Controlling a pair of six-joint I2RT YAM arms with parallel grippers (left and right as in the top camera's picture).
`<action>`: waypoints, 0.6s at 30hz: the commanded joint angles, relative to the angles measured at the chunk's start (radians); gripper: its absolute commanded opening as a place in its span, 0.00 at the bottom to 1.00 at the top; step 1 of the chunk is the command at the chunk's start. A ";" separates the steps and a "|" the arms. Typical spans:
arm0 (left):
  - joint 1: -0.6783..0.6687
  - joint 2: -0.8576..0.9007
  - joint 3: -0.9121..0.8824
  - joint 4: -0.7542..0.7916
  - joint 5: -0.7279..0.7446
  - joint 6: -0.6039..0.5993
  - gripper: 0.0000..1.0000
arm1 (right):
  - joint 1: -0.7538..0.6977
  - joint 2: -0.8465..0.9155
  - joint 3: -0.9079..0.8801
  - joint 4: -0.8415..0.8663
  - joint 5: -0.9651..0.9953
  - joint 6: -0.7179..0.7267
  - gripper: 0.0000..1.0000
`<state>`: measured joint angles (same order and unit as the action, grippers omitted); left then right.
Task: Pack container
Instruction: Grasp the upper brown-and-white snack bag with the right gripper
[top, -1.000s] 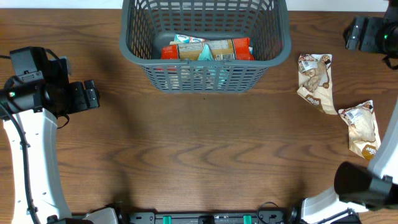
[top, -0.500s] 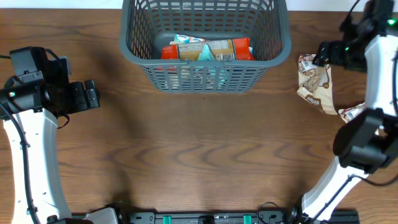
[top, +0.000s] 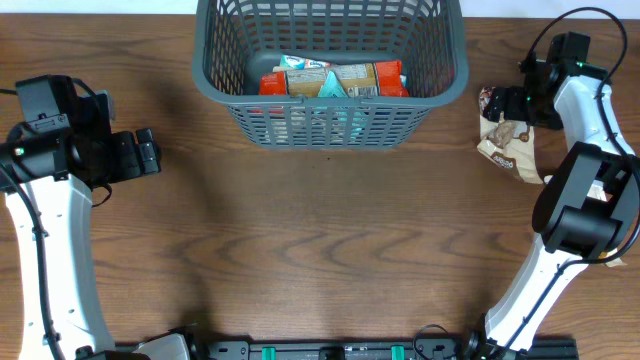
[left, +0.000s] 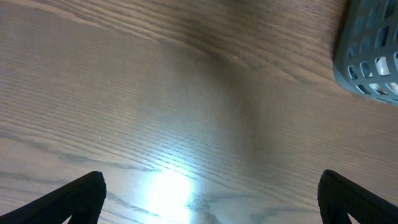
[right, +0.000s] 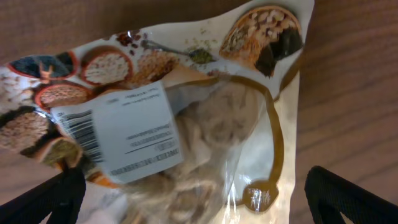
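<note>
The table (top: 330, 250) is dark brown wood, its grain running side to side, with a patch of soft glare in the left wrist view. At 12 o'clock the container (top: 330, 125) stands flat on it at the far edge. At about 2 o'clock, apart from the container, a snack packet (top: 505, 150) lies flat with its white label up. Its far end is partly covered, so its full outline is hard to tell.
</note>
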<state>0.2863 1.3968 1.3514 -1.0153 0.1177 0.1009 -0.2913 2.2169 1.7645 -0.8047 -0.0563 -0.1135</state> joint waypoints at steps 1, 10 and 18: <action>0.002 -0.015 -0.001 -0.011 0.006 -0.006 0.99 | 0.010 0.013 -0.035 0.029 -0.003 -0.007 0.99; 0.002 -0.015 -0.001 -0.015 0.006 -0.006 0.99 | 0.012 0.079 -0.069 0.053 -0.005 -0.007 0.99; 0.002 -0.023 -0.001 -0.016 0.006 -0.006 0.99 | 0.018 0.119 -0.069 0.028 -0.009 -0.007 0.43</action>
<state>0.2863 1.3949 1.3514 -1.0260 0.1211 0.1009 -0.2806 2.2715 1.7157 -0.7643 -0.0521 -0.1226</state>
